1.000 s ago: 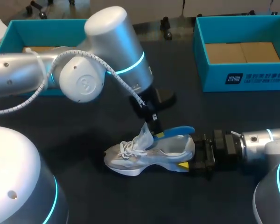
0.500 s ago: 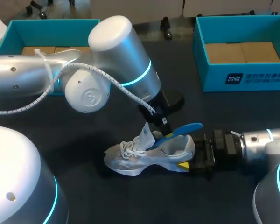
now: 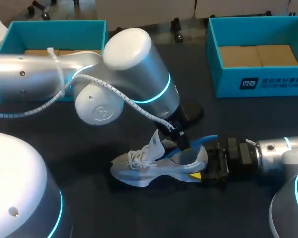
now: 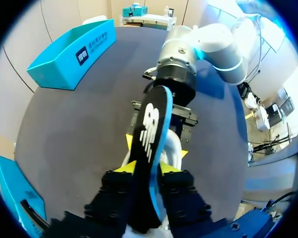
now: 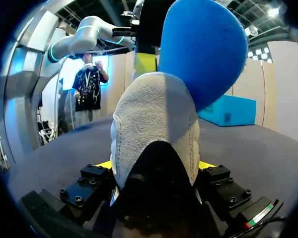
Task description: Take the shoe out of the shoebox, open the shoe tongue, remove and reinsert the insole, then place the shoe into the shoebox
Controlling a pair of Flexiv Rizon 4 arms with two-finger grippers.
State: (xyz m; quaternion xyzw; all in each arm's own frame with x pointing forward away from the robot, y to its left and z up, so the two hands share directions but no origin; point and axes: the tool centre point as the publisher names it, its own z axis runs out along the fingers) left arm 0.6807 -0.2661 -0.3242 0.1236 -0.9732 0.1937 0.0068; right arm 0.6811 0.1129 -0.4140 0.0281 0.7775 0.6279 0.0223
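Observation:
A grey-white shoe (image 3: 154, 166) lies on its sole on the dark table, toe to the left, its tongue (image 3: 156, 144) pulled up. My right gripper (image 3: 201, 173) comes in from the right and is shut on the heel, with one finger on each side of the shoe (image 5: 154, 124). A blue insole (image 3: 204, 140) slants out of the shoe's opening over the heel. My left gripper (image 3: 181, 144) is at the opening. In the left wrist view the insole (image 4: 149, 129) runs between its parted yellow fingertips (image 4: 126, 166), and the left gripper (image 4: 149, 167) is open. The insole's heel end (image 5: 203, 49) rises above the heel.
A teal shoebox (image 3: 228, 84) with a cardboard floor stands at the back right. A second teal box (image 3: 54, 27) stands at the back left, partly behind my left arm. Bare dark table lies in front of the shoe.
My left arm has moved right, carrying the insole's rear end further over the heel. The shoe and my right gripper have stayed put.

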